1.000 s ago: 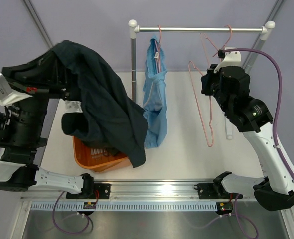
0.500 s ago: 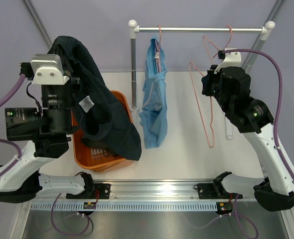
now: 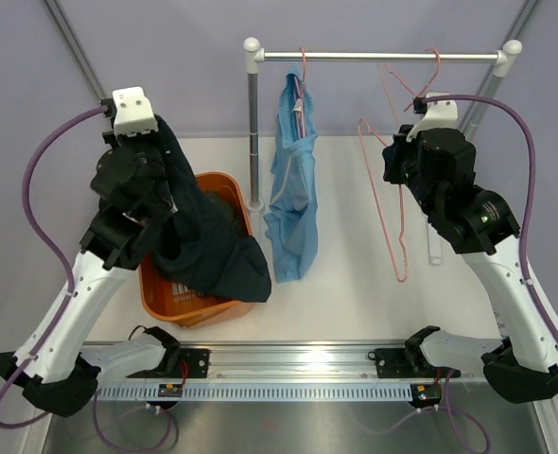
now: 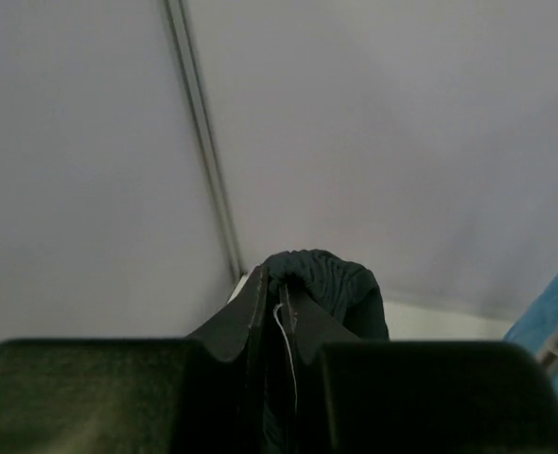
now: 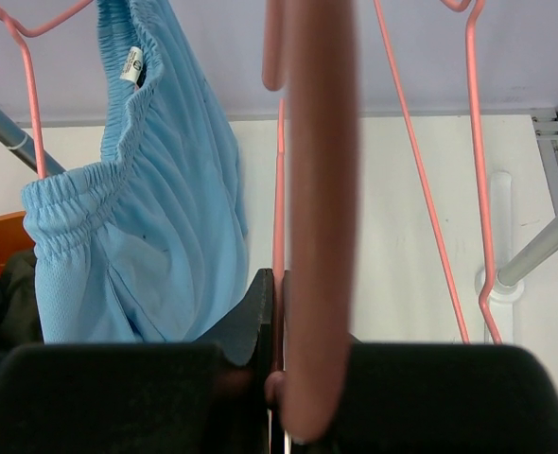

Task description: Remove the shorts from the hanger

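Note:
Dark navy shorts hang from my left gripper, their lower part sagging into the orange basket. In the left wrist view the jaws are shut on a fold of this dark cloth, with the left gripper pointing up at the wall. Light blue shorts hang on a pink hanger from the rail. My right gripper is shut on the wire of an empty pink hanger. The right wrist view shows the right gripper pinching that wire, light blue shorts to its left.
A second empty pink hanger hangs on the rail near its right end. The rail's left post stands just right of the basket. Some dark cloth lies inside the basket. The rail's right foot rests on the white table.
My left arm has swung round and come down, lowering the navy shorts from high at the left towards the basket. The right arm and the hangers have stayed put.

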Robot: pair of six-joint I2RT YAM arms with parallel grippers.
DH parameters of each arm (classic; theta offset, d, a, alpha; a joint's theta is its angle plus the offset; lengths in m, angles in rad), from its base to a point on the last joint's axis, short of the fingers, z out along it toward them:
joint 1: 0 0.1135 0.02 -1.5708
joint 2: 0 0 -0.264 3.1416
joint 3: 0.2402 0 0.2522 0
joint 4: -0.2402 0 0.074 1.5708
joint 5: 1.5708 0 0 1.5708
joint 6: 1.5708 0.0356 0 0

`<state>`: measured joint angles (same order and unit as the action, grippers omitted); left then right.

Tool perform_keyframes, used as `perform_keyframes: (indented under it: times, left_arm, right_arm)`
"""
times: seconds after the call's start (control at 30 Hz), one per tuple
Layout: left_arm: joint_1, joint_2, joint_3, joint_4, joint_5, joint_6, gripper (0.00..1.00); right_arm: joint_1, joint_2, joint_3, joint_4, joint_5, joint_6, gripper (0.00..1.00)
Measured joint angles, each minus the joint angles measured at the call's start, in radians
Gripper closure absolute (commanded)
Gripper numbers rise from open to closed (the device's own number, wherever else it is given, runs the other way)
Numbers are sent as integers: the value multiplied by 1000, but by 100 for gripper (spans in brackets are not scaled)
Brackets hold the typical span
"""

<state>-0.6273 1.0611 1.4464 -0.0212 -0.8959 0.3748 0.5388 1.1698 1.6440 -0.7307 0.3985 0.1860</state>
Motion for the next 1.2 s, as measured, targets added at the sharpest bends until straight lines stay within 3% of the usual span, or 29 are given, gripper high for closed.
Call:
perform_keyframes:
  times: [0.1,0.2,0.43,0.57,0.6,0.7,1.2]
  left_arm:
    - [165,15,-69,-229,93,-323,89]
    - [311,10,-249,-353,287,-615,89]
    - [386,77,-675,-351,705,-1029,86]
    - [443,134,-800,-245,889,-1177,48]
    - [452,137,-808,-221,917,-1201,29]
    - [452,121,-803,-172,967,-1226,2]
    - [407,-137,-578,-406,882,-1005,1]
  right_arm:
    - [0,-1,-9,0,-6,-3,100]
    - [0,-1,-22,1,-21,-4,100]
    - [0,-1,-34,1,-27,-7,100]
    - [0,-1,-34,0,-27,-13,100]
    - [0,-1,-34,0,-27,-15,100]
    - [0,-1,-34,0,-27,-21,100]
    - [0,43,48,-7,-13,-58,100]
